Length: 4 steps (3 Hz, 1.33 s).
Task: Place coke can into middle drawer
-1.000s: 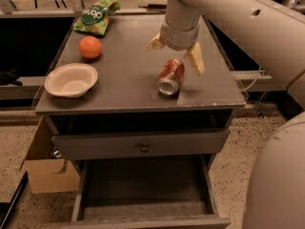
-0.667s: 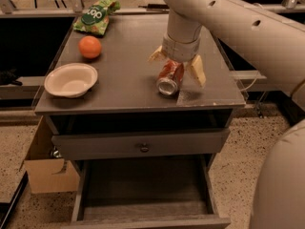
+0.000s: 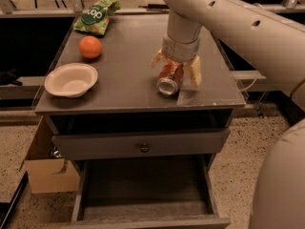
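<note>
Small red-orange soda can with silver ends [image 3: 170,77]: lying on its side on the grey tabletop [image 3: 128,42], silver end facing the front edge, directly beneath the claw [image 3: 176,74] and between its two pale fingers [image 3: 195,73].

Claw: lowered from above, spread open, one finger on each side of the can; contact cannot be judged.

Wide grey wooden drawer box [image 3: 143,187]: pulled out, below and in front of the claw, floor bare.

Flat grey drawer front with round knob [image 3: 144,147]: closed, between claw and open drawer.

Round orange fruit [image 3: 90,46], white bowl [image 3: 71,79], green snack bag [image 3: 95,15]: left of the claw, well apart.
</note>
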{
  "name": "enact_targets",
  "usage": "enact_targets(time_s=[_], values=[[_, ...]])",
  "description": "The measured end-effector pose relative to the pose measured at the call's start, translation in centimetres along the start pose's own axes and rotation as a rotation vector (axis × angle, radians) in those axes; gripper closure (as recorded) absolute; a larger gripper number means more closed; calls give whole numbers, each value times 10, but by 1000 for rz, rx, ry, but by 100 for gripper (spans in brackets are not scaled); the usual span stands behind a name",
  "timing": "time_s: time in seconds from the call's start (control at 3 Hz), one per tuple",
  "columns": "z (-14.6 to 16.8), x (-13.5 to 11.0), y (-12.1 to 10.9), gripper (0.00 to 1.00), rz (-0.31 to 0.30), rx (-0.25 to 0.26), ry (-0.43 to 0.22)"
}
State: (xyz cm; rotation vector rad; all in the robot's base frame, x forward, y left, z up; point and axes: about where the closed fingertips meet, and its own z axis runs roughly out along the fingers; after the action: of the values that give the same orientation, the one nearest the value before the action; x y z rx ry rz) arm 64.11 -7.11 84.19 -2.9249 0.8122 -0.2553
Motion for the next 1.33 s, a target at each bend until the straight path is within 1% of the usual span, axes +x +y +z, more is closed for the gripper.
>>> enact_targets(time_s=[0.33,0.67,1.0,1.33], values=[[0,0,0,39,0,0,0],[0,0,0,70,0,0,0],[0,0,0,93,0,0,0],[0,0,0,100,0,0,0]])
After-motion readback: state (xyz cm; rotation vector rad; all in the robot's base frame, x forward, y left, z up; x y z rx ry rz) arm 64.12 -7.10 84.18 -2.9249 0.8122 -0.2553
